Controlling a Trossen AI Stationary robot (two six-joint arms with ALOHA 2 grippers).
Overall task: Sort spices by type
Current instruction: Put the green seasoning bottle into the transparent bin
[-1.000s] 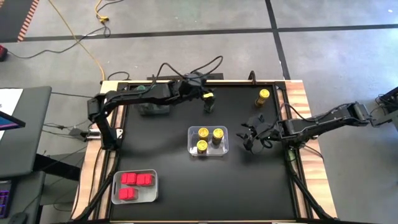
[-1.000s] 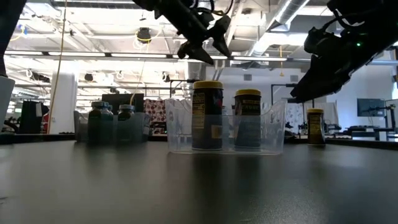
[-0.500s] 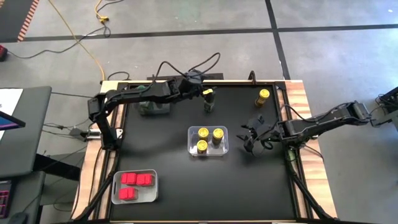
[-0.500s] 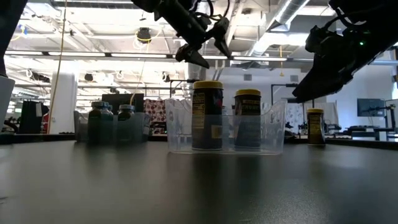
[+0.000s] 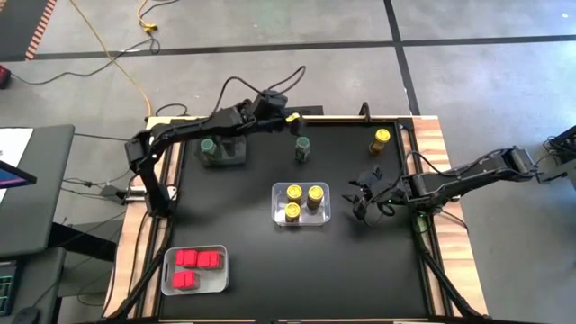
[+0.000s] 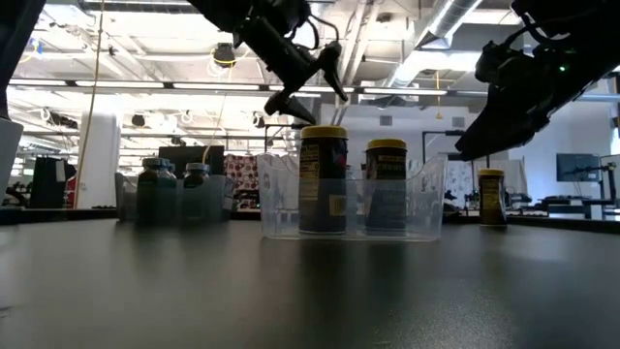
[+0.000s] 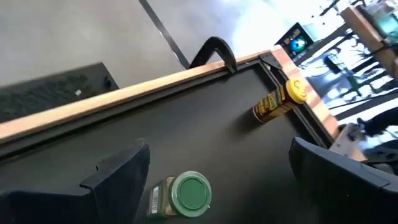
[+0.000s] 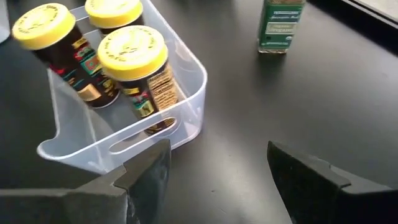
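Mostly sorted: red blocks (image 5: 196,266) fill the lower-left bin (image 5: 220,281), three yellow-lidded jars (image 5: 303,202) the centre bin (image 5: 325,219). One green-lidded jar (image 5: 302,147) and one yellow jar (image 5: 381,139) stand loose at upper centre and upper right. Left gripper (image 5: 290,118) and right gripper (image 5: 361,200) both show wide, empty jaws.

A black table top (image 5: 243,225) with a pale wooden rim (image 5: 441,171) fills the middle of the high view. Three bins stand on it — a clear bin (image 5: 325,216) at the centre, another clear bin (image 5: 220,279) near the front left corner, and a grey bin (image 5: 236,160) by the back edge. On the grey floor beyond, a yellow cable (image 5: 121,63) snakes away. At the left edge stands what may be a dark side table (image 5: 36,189) — it is only partly in view.
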